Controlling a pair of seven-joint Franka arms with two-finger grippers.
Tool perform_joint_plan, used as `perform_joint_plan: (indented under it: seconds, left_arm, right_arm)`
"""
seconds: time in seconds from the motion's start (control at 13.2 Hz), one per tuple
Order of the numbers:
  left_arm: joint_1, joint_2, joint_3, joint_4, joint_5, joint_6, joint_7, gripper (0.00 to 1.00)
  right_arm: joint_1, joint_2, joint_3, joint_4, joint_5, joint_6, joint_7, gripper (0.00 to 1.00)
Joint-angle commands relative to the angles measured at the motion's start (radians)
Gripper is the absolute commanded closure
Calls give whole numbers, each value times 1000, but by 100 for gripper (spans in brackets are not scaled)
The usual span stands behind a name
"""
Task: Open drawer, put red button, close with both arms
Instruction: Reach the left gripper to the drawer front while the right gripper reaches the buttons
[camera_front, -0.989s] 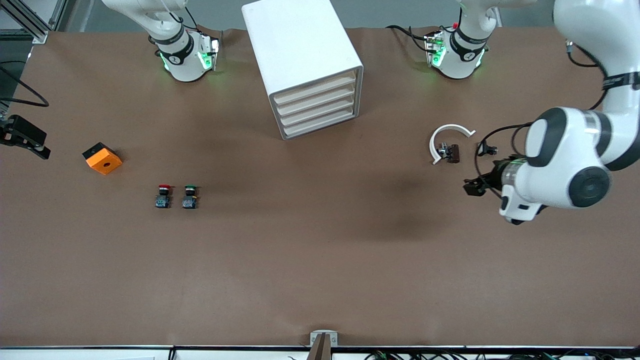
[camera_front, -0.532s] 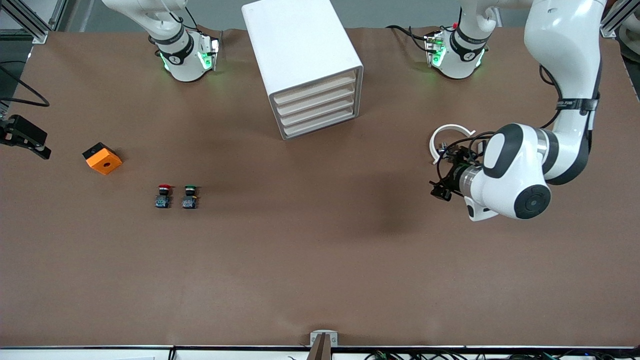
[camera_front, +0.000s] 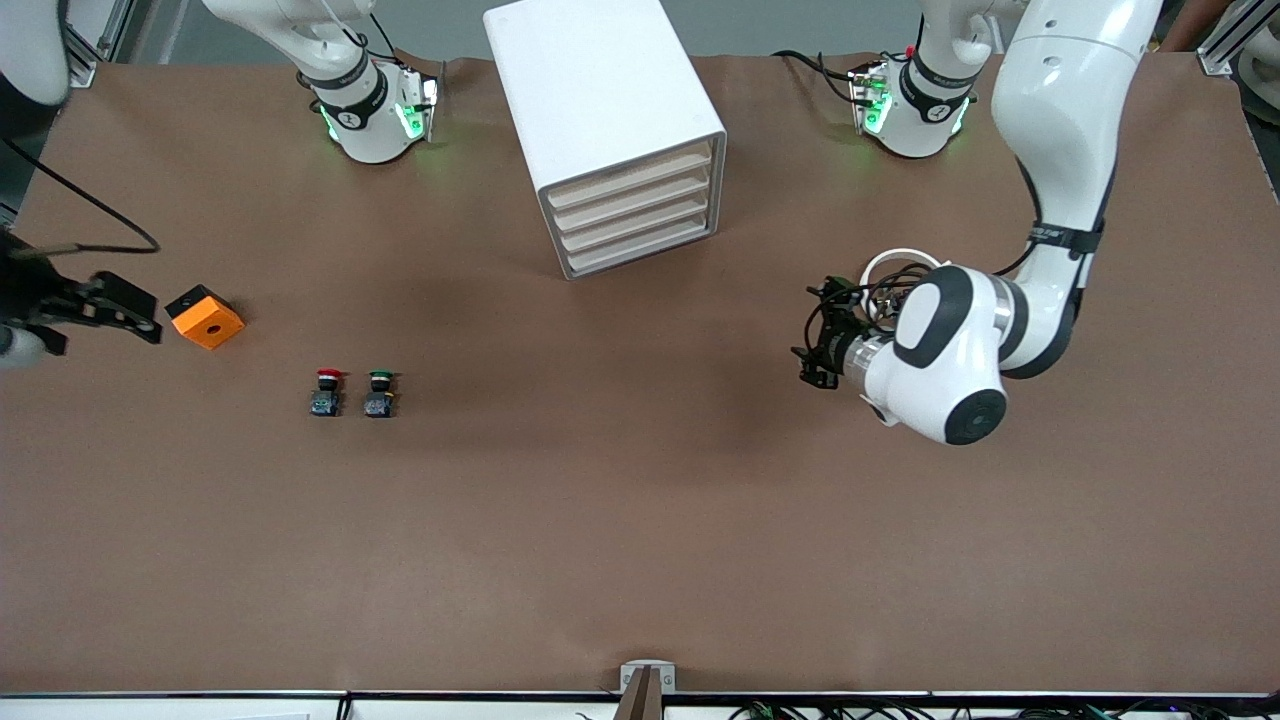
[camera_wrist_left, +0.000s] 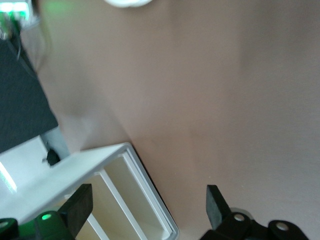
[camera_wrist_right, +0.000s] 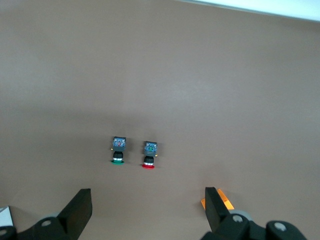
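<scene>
My left gripper (camera_front: 822, 335) has swung toward the closed drawer cabinet (camera_front: 610, 130), fingers apart and empty; my right gripper (camera_front: 125, 310), also apart, has edged in beside the orange block (camera_front: 205, 317), so the drawers and the red button (camera_front: 326, 392) remain untouched.

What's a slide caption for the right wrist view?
Right tool open above the table, red button and green button ahead.

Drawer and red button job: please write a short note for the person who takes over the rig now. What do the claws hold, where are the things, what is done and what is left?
Left claw: open, empty, over bare table toward the left arm's end, by the white ring.
Right claw: open, empty, beside the orange block.
Red button: on the table next to the green button, untouched.
Drawer cabinet: all drawers shut.
Done: nothing.
Left: open a drawer, put the red button in, close it with both arms.
</scene>
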Motion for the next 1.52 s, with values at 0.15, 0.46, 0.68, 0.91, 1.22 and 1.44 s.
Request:
perform_joint_plan:
  seconds: [0.15, 0.46, 0.68, 0.91, 1.22, 1.44]
  left_arm:
    - [-92, 88, 3, 20, -101, -15, -258, 0]
    - [-174, 119, 3, 21, -185, -20, -453, 0]
    - [-211, 145, 3, 21, -280, -23, -517, 0]
    - [-244, 163, 3, 23, -357, -50, -564, 9]
    - [-272, 180, 3, 23, -424, -128, -586, 20]
    - [-315, 206, 3, 24, -457, -136, -584, 31]
  right_arm:
    - [-6, 81, -3, -8, -3, 4, -13, 0]
    - [-18, 123, -3, -103, -3, 117, -16, 0]
    - [-37, 121, -3, -223, -3, 246, -23, 0]
    - [-52, 118, -3, -345, -2, 352, -36, 0]
    - [-60, 118, -3, -463, 0, 522, -34, 0]
    - [-54, 123, -1, -514, 3, 570, -20, 0]
